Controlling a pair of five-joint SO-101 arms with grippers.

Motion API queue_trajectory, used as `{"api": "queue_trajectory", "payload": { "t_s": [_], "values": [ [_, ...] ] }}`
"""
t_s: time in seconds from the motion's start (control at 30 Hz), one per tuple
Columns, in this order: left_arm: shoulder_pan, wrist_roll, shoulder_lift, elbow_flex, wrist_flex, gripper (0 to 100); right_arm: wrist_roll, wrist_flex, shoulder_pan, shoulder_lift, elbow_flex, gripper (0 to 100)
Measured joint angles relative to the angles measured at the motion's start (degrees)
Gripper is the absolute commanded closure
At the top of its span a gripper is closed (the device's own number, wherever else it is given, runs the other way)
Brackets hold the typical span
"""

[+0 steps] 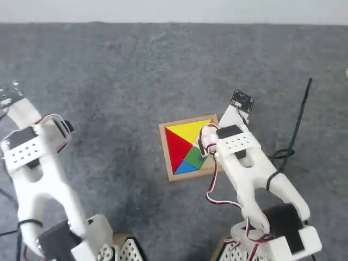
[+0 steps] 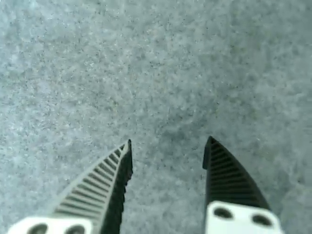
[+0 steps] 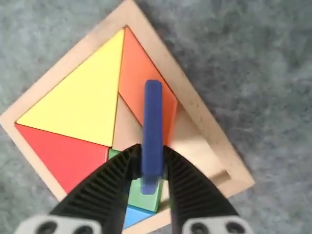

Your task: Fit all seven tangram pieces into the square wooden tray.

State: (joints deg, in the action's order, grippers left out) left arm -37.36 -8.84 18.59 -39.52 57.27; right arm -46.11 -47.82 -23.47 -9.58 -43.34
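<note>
1. Grey, short-pile carpet [image 1: 109, 81] covers the work surface.
2. Step in hand: placement of a dark blue flat tangram piece [image 3: 152, 126]. The right gripper [image 3: 151, 148] is clamped on it and holds it on edge over the square wooden tray [image 3: 199, 114].
3. Tray contents: a large yellow triangle [image 3: 83, 102], a large red triangle [image 3: 63, 151], an orange parallelogram [image 3: 136, 73], a green piece [image 3: 144, 195] and a light blue piece [image 3: 134, 214] lie flat inside.
4. Bare wood shows beside the orange parallelogram, on both sides of the held piece.
5. Judgement: the task is well advanced but not complete.
6. Next move: the held piece probably needs tipping flat and turning to match an open recess before release. Set down on edge, it could wedge or lift the orange parallelogram.
7. The left gripper [image 2: 169, 141] hangs with fingers spread and nothing between them, over bare carpet, well apart from the tray.
8. A pale wall strip [image 1: 174, 11] borders the far edge. A black cable [image 1: 296, 130] runs beside the right arm.
</note>
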Motion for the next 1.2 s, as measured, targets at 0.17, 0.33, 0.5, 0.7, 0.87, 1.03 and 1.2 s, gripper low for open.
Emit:
{"api": "queue_trajectory", "payload": {
  "t_s": [0.17, 0.33, 0.5, 0.7, 0.87, 1.03, 1.2],
  "values": [
    [0.0, 0.0, 0.0, 0.0, 0.0, 76, 2.0, -1.1, 0.0, -0.4, 0.0, 84.3],
    [0.0, 0.0, 0.0, 0.0, 0.0, 76, 4.2, -2.9, 0.0, -0.4, 0.0, 84.3],
    [0.0, 0.0, 0.0, 0.0, 0.0, 76, 4.7, -4.6, 0.1, -3.5, 0.0, 84.3],
    [0.0, 0.0, 0.0, 0.0, 0.0, 76, 4.7, -7.7, 0.0, -8.2, 0.0, 84.3],
    [0.0, 0.0, 0.0, 0.0, 0.0, 76, 6.3, -4.7, 2.3, -11.3, 0.0, 84.3],
    [0.0, 0.0, 0.0, 0.0, 0.0, 76, 9.6, 3.6, 2.9, -10.9, 0.0, 84.3],
    [0.0, 0.0, 0.0, 0.0, 0.0, 76, 12.6, 7.9, 3.0, -5.6, 0.0, 84.3]
  ]
}}
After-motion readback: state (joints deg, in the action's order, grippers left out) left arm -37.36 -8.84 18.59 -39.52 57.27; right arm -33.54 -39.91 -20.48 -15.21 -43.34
